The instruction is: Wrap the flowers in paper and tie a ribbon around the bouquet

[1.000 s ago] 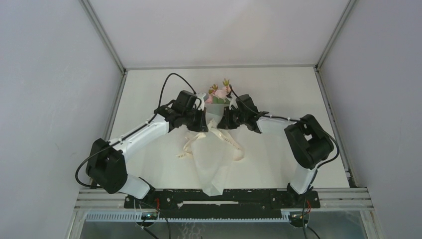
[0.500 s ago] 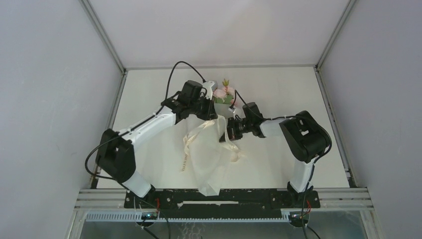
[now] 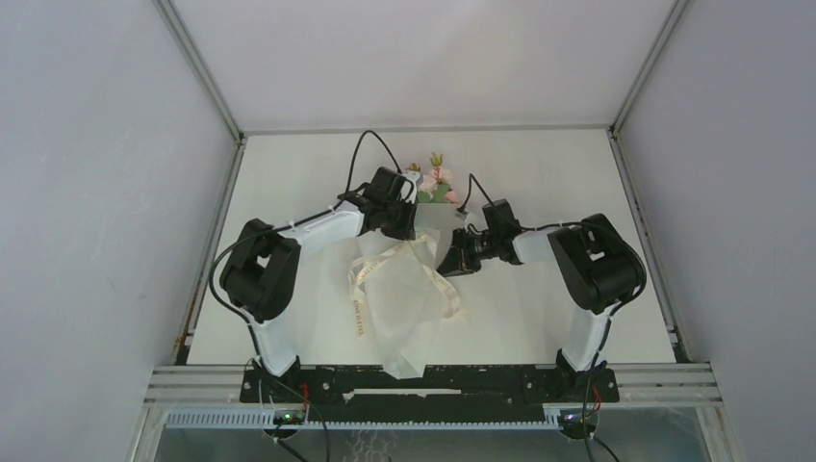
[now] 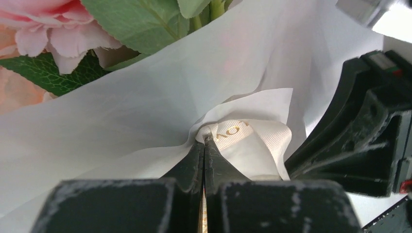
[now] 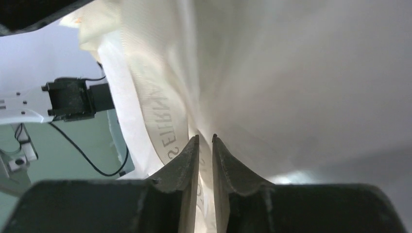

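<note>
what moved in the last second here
The left gripper, shut on the narrow cream lettered ribbon, moved away toward the pink flowers; the right gripper drew back toward its base. The ribbon's loose tails shifted. The off-white paper cone stayed put.

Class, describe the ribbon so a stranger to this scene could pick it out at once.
In the middle of the white table lies a cone of off-white paper with pink flowers at its far end. The ribbon is the narrow cream band looped over that cone; unlike the wide plain paper, it carries small printed lettering.
</note>
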